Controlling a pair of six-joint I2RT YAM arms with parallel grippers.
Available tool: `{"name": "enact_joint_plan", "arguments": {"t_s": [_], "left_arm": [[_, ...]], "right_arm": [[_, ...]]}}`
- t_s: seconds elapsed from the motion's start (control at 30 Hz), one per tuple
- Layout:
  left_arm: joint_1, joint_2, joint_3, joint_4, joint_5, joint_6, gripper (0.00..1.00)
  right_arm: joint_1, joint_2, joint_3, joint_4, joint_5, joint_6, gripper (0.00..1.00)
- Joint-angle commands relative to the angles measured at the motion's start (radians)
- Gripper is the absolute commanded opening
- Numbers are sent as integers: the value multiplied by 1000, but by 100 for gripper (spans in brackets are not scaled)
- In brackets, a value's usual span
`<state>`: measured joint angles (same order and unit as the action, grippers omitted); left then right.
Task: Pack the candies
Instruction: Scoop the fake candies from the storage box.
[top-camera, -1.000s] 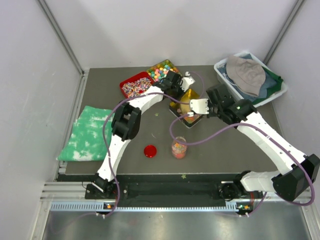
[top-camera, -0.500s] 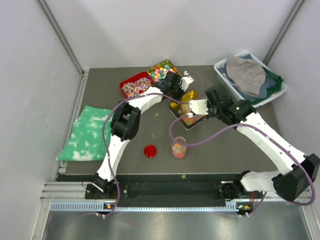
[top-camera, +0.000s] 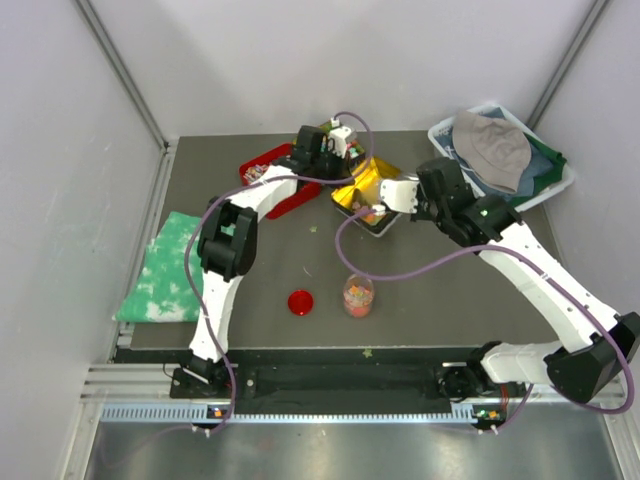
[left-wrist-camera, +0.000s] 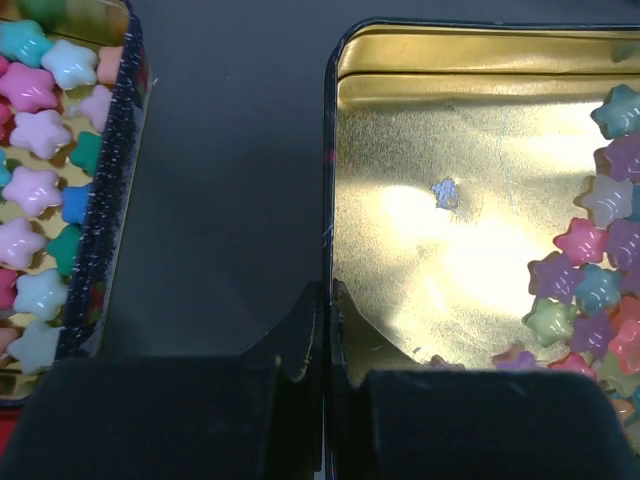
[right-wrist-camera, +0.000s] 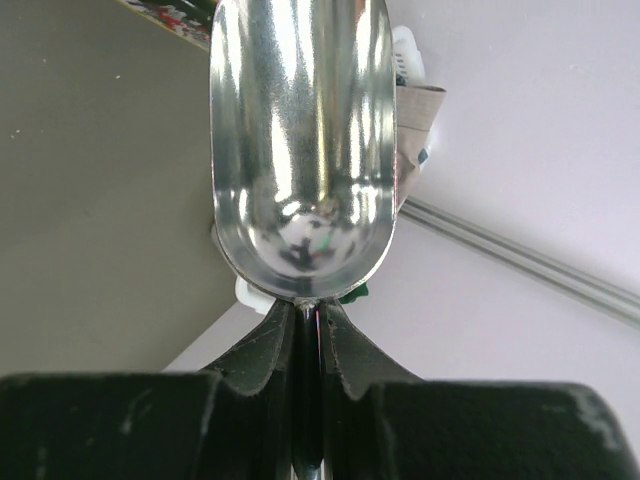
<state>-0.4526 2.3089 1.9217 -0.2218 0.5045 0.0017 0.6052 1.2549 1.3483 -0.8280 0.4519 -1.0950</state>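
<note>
Left wrist: claw (left-wrist-camera: 322, 292) grips tin (left-wrist-camera: 440, 130); candies (left-wrist-camera: 590, 290) rightward.

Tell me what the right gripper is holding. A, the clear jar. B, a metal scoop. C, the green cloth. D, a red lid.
B: in the right wrist view the right gripper is shut on the narrow end of a shiny metal scoop.

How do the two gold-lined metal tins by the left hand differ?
The left gold-lined tin is packed with pastel star sweets; the right gold-lined tin is mostly bare, its glossy stars heaped at one side. The left hand pinches only the right tin's wall. Both have dark rims.
</note>
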Motion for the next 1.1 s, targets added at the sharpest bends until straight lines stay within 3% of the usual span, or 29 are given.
{"name": "enact_joint_plan", "arguments": {"t_s": [0.0, 0.3, 0.47, 0.67, 1.07], "left_arm": [[17, -123, -19, 133, 147, -98, 0], [29, -155, -47, 213, 212, -150, 0], [31, -166, -29, 246, 233, -172, 0], [0, -183, -3, 113, -15, 33, 0], [-15, -258, -101, 105, -178, 196, 0]], "right_arm": [[-10, -29, 48, 52, 24, 29, 0], [-27, -15, 72, 242, 105, -9, 0], [-33, -9, 83, 230, 103, -22, 0], [-32, 0, 95, 170, 103, -63, 0], [37, -42, -106, 184, 137, -330, 0]]}}
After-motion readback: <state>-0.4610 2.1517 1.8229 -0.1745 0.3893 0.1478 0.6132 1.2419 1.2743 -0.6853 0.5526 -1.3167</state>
